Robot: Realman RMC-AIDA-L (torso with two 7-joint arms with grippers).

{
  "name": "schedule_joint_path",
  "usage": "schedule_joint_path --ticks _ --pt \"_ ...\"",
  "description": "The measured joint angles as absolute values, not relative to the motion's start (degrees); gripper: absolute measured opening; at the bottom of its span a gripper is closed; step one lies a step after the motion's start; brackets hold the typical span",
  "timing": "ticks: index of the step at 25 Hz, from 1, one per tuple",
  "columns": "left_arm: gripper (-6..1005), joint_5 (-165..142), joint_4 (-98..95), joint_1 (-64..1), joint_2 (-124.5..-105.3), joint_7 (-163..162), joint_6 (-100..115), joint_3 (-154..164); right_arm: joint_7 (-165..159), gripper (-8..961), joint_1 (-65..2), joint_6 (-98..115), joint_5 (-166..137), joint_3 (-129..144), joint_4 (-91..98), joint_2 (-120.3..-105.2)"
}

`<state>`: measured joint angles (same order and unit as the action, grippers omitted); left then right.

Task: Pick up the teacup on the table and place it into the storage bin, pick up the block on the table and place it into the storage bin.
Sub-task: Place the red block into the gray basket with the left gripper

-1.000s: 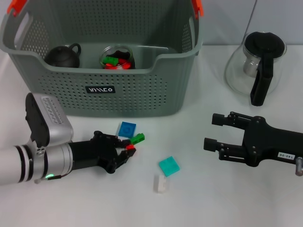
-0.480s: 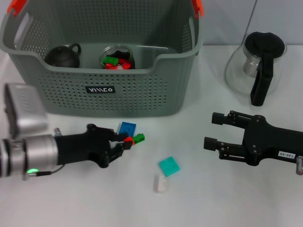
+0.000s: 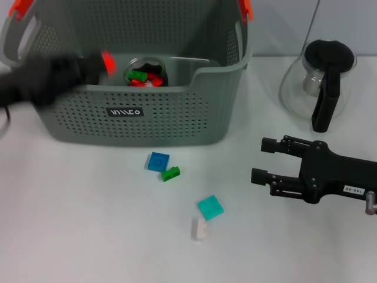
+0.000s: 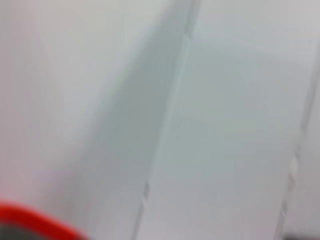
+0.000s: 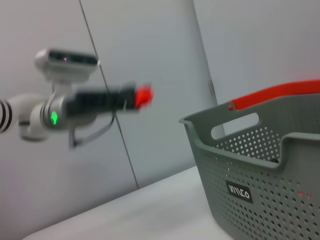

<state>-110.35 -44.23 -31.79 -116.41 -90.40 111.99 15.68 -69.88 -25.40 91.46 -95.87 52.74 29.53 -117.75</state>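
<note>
Gripping a red block [image 3: 108,62], left pincer [image 3: 97,65] raised.

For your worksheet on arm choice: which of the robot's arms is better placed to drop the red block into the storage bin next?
Left. Its end effector already holds the red block in the air, just short of the storage bin. The right end effector sits open and empty, low over the table to the bin's right.

A glass coffee pot [image 3: 321,82] stands on the table [image 3: 88,236].
</note>
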Motion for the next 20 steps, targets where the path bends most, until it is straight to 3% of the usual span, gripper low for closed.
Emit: schedule_joint_path --ticks 5,9,20 --pt "234 -112.8 -51.9 -38.5 -113.32 -107.8 98.2 21.9 -69.9 822 -25.5 91.1 -95.9 52.7 29.5 -117.91" --pt "246 -121.7 -56.4 -42.4 -112.16 -116.7 87.0 34.2 -69.9 822 -25.5 90.5 -95.9 52.6 29.5 -118.00" --pt "279 -137.8 -57.9 -46.7 -116.53 -125.2 71.5 50.5 -70.4 822 -25.8 90.0 -95.9 52.7 29.5 -118.04"
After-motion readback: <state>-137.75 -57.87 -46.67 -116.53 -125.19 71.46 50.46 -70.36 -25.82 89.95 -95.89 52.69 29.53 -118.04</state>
